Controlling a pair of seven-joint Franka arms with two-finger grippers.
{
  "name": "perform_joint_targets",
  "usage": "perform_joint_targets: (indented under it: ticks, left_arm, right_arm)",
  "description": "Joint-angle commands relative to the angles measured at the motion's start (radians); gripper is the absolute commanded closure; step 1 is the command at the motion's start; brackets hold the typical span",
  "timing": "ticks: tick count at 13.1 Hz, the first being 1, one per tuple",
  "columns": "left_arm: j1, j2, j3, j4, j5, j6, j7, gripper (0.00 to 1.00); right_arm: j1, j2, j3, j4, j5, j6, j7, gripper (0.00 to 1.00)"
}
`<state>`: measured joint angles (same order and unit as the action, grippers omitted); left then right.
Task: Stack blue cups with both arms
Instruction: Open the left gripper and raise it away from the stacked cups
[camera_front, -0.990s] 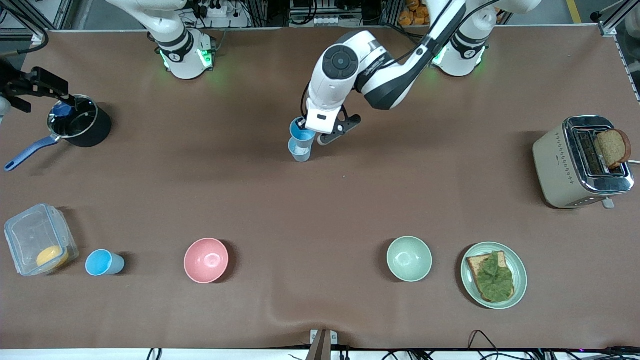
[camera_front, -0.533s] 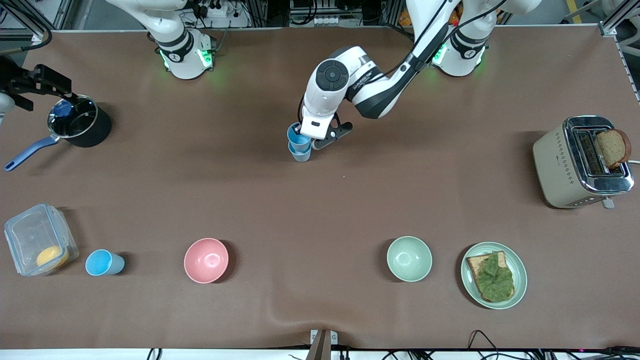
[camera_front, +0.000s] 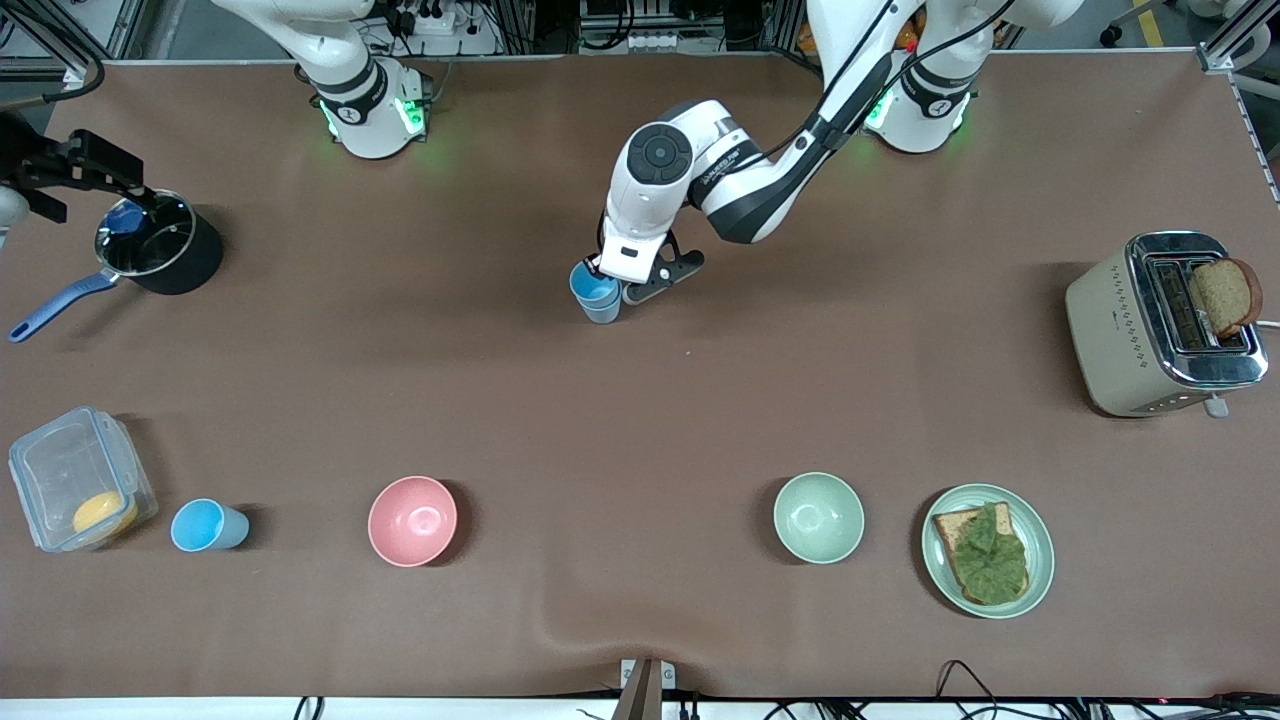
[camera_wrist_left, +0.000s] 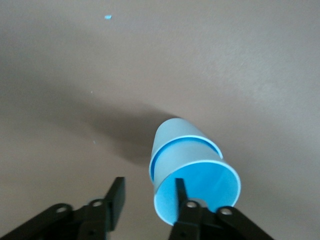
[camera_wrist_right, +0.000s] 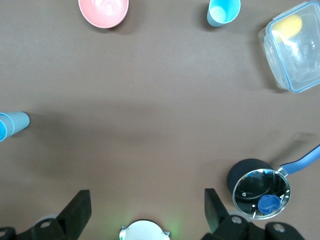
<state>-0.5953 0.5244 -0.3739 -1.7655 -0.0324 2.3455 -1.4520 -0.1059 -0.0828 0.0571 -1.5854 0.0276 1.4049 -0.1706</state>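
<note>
Two blue cups (camera_front: 598, 293) stand nested, one inside the other, mid-table; they also show in the left wrist view (camera_wrist_left: 187, 160) and the right wrist view (camera_wrist_right: 12, 124). My left gripper (camera_front: 613, 279) is over them, open (camera_wrist_left: 149, 186): one finger is inside the upper cup, the other is outside and clear of its wall. A third blue cup (camera_front: 207, 526) stands upright near the front camera at the right arm's end, beside a plastic box; it also shows in the right wrist view (camera_wrist_right: 223, 11). My right gripper (camera_front: 78, 175) waits open and empty (camera_wrist_right: 147, 201), high over the table edge by the black pot.
A pink bowl (camera_front: 412, 520) and a green bowl (camera_front: 818, 517) stand near the front camera. A plate with toast (camera_front: 987, 550) and a toaster (camera_front: 1160, 325) are at the left arm's end. A black pot (camera_front: 160, 252) and a clear plastic box (camera_front: 75, 478) are at the right arm's end.
My left gripper has come down with the upper cup, which now sits deep in the lower cup. The right arm has not moved.
</note>
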Motion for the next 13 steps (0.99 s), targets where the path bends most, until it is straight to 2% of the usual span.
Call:
perform_joint_targets:
  ticks: [1,5,8,13]
  left_arm:
    - [0.028,-0.059,0.009,0.012,0.061,-0.011,-0.027,0.0]
    - [0.165,-0.232,0.007,0.017,0.164,-0.1,-0.01,0.0]
    - [0.294,-0.34,0.007,0.047,0.174,-0.259,0.085,0.0]
    - [0.547,-0.4,0.004,0.142,0.155,-0.501,0.543,0.0]
  right_arm:
    - [-0.005,-0.008,0.009,-0.008,-0.009,0.011,0.011,0.0]
    - [-0.005,-0.003,0.007,-0.008,-0.009,0.017,0.011,0.0]
    - [-0.005,-0.003,0.007,-0.011,-0.009,0.028,0.008,0.0]
    - [-0.008,-0.002,0.006,-0.015,-0.009,0.029,0.008,0.0]
